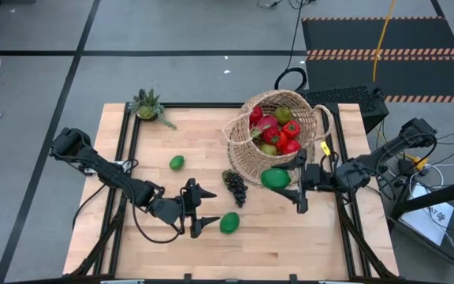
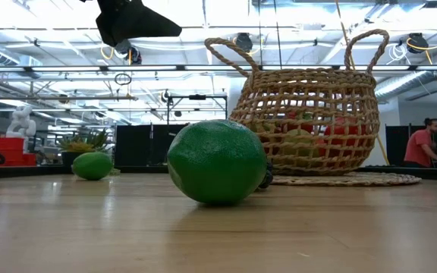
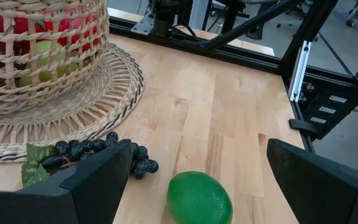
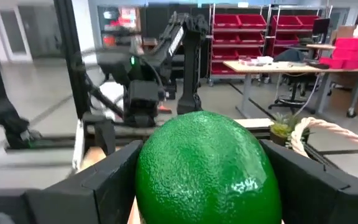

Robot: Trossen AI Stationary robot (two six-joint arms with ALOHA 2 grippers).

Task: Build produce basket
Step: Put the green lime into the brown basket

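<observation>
place: robotics lab/workshop | evidence: red parts bins (image 4: 247, 28), workbench (image 4: 291, 65), exposed ceiling ducts (image 2: 423, 80)

Green lime (image 4: 207, 168) clamped between jaws; basket rim (image 4: 328, 132) beside.

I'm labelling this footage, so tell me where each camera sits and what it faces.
High: overhead, looking down on table, basket, both arms.
Low: table level, facing a lime and basket; one arm above.
Left wrist: open left end effector facing lime, grapes.
Right wrist: right end effector holding a lime.
All show limes.
</observation>
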